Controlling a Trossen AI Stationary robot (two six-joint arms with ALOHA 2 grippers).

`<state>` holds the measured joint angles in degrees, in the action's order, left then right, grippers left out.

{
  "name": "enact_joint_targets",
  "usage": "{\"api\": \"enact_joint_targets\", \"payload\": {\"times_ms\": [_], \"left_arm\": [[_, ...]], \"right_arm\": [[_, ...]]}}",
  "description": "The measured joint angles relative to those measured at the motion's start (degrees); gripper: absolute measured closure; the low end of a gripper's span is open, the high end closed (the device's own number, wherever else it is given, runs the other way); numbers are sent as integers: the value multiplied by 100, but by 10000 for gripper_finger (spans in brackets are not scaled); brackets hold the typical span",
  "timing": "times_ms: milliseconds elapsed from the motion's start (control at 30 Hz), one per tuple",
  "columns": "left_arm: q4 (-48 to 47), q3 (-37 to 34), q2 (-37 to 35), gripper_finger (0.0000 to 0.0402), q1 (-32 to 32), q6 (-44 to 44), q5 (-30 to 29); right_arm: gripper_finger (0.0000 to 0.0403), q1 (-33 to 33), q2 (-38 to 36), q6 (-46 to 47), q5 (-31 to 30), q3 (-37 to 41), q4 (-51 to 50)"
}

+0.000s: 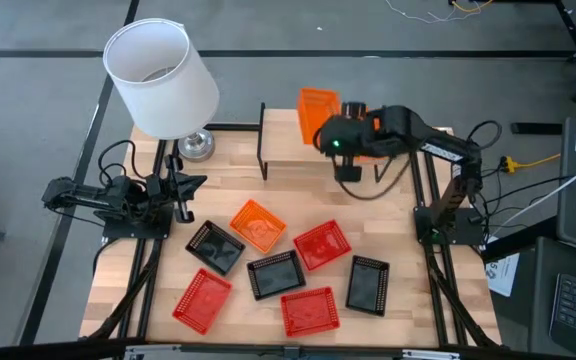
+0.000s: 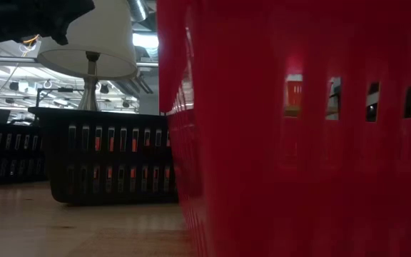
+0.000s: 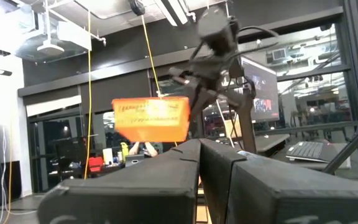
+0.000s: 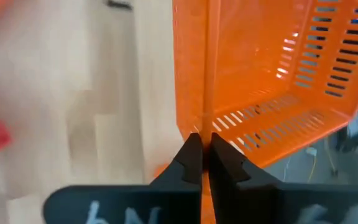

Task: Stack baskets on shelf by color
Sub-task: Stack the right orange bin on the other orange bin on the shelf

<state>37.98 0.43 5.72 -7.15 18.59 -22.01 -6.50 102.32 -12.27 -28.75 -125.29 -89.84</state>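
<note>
My right gripper [image 1: 320, 124] is over the light-wood shelf [image 1: 290, 148] at the table's far side, shut on an orange basket [image 1: 317, 104] that stands on edge in the air. The left wrist view also shows this orange basket [image 3: 151, 119]. A patch of orange [image 1: 370, 152] shows under the right arm on the shelf. On the table lie another orange basket [image 1: 258, 222], three red baskets [image 1: 321, 243] [image 1: 203, 298] [image 1: 309, 310] and three black baskets [image 1: 215, 245] [image 1: 275, 274] [image 1: 369, 284], each bottom down. My left gripper [image 1: 194, 185] waits shut at the table's left. My right gripper [image 4: 205, 146] pinches one perforated side wall of the orange basket at its rim [image 4: 207, 127], one finger inside the basket and one outside. The basket is lifted clear above the shelf and tipped onto its side, its open face turned sideways.
A lamp with a white shade [image 1: 160, 75] and metal base [image 1: 196, 146] stands at the far left, beside the shelf's black legs [image 1: 262, 140]. In the low view a red basket [image 2: 298, 143] fills the near right, with a black basket [image 2: 105, 153] behind it.
</note>
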Motion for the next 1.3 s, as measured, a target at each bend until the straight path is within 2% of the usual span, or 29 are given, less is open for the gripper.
{"api": "enact_joint_targets", "payload": {"times_ms": [233, 467, 633, 767, 867, 1133, 1300], "left_arm": [[-1, 0, 1, 401, 2, 1, -2], [-1, 0, 0, 401, 0, 0, -2], [1, 1, 0, 401, 1, 2, -2], [2, 0, -1, 401, 0, 2, -2], [0, 0, 0, 401, 1, 0, -2], [-1, 0, 1, 401, 1, 2, -4], [0, 0, 0, 401, -1, 2, -2]], "right_arm": [[401, -664, 22, -37, 420, 1027, 504], [401, -755, 24, -140, 445, 2064, 890], [401, -752, 24, 180, 443, 2430, 1103], [401, -755, 24, 322, 314, 2446, 1094], [401, -752, 24, 289, -82, 2414, 1079], [401, -752, 13, -7, -679, 1747, 1002], [401, -750, 4, 432, -1539, 1212, -13]]}}
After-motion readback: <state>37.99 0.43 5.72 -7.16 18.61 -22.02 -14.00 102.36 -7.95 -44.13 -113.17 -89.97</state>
